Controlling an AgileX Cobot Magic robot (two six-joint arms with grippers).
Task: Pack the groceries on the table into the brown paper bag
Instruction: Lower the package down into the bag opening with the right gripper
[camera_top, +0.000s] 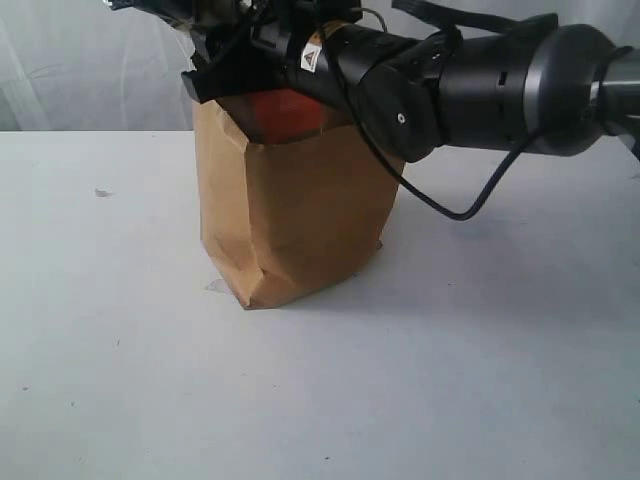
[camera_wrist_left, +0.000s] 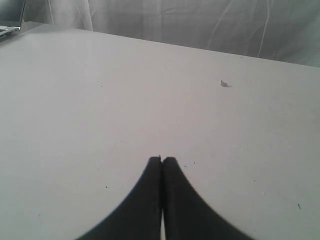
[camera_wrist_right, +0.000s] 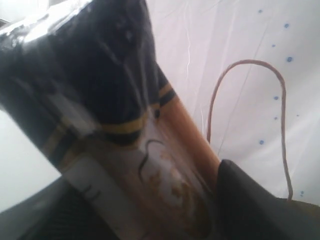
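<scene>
The right arm (camera_top: 480, 85) is glossy black drums ending in a grey metal joint (camera_top: 565, 85) farthest from its tool end, with a white warning sticker (camera_top: 311, 58) near the wrist, a pale screw (camera_top: 401, 118) behind it and a slack black cable (camera_top: 450, 205) underneath; the left gripper (camera_wrist_left: 161, 160) has smooth, black, tapering fingers (camera_wrist_left: 142, 205).

A robot test lab, it seems: bare white surface (camera_top: 450, 380), creased white cloth backdrop (camera_wrist_left: 200, 20) (hung like a studio curtain), black robot arm (camera_top: 480, 85) with cabling.
</scene>
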